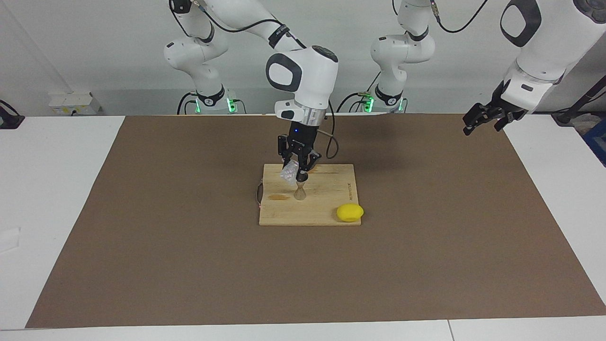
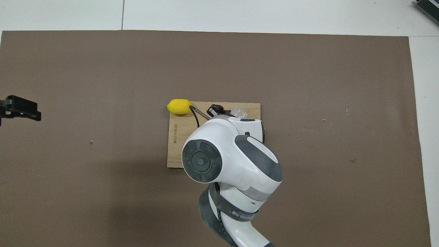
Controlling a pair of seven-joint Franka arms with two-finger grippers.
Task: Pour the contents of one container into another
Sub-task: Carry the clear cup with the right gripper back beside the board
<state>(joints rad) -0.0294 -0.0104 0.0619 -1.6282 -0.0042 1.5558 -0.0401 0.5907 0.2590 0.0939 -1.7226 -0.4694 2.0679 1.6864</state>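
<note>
Pouring is judged to be in hand. Nearest the robots, over the cutting board [image 1: 331,189], the right gripper [image 1: 296,166] is clamped on the clear cup [image 1: 289,171] and holds it tilted, its mouth angled down toward the jigger [image 1: 300,193]. The jigger stands upright on the board directly below the cup; whether anything is flowing cannot be told. Farther out, a lemon [image 1: 350,212] rests at the board's corner, toward the left arm's end. The left gripper [image 1: 487,118] waits with jaws released over the mat's edge, well apart. The next move likely calls for a steady tilt kept centred over the jigger's narrow mouth, then righting the cup.
</note>
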